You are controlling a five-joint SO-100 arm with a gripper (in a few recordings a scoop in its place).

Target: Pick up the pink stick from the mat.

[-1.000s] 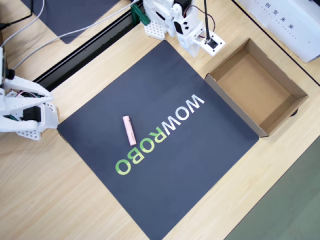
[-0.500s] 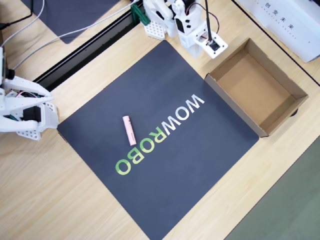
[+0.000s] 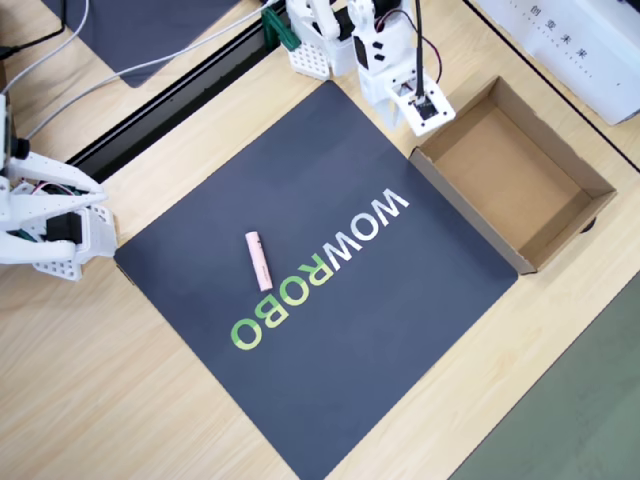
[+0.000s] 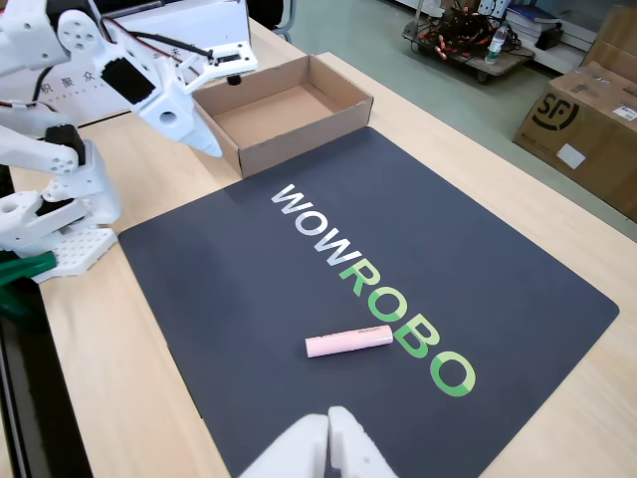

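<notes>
gripper (image 4: pixel 204 134): white, two-finger, on a white arm with black and red wires; in the fixed view it is raised above the table near the mat's far left corner, just beside the cardboard box, tips angled down. whether the fingers are apart or together cannot be told. in the overhead view the gripper (image 3: pixel 412 110) sits at the top edge of the mat, between the arm's base and the box.

arm base (image 4: pixel 50 229): white perforated block, on the bare table left of the mat in the fixed view.

cardboard box (image 4: pixel 343 95): open, brown, shallow, just off the mat's far edge in the fixed view; in the overhead view the cardboard box (image 3: pixel 590 185) lies right of the mat.

mat (image 4: pixel 249 289): dark navy-grey, square, flat on the wooden table (image 4: pixel 518 129), printed "wowrobo" in white and green; in the overhead view the mat (image 3: pixel 340 380) is turned as a diamond.

pink stick (image 4: pixel 348 342): pale pink, lying flat on the mat just beside the green letters, well apart from the gripper. in the overhead view the pink stick (image 3: pixel 258 260) lies left of the lettering, near the "r" and "o".
</notes>
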